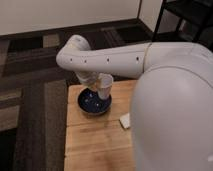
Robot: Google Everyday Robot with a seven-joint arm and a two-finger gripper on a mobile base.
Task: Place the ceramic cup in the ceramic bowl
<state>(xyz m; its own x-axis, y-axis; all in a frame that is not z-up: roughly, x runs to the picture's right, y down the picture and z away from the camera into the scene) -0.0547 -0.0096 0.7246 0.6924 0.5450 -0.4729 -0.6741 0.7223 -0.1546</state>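
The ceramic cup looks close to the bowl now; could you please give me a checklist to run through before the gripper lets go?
1. Gripper shut on the ceramic cup: ok.
2. Cup over the ceramic bowl: ok, above its right part.
3. Cup base resting inside the bowl: cannot tell.
4. Cup upright: ok, roughly.
5. Bowl fully on the wooden table: ok.
6. White block apart from the bowl: ok.

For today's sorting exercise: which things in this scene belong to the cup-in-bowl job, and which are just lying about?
Job:
- ceramic cup, over the bowl
- ceramic bowl
- claw, shut on the cup, above the bowl

Lying about:
- flat white block
- wooden table
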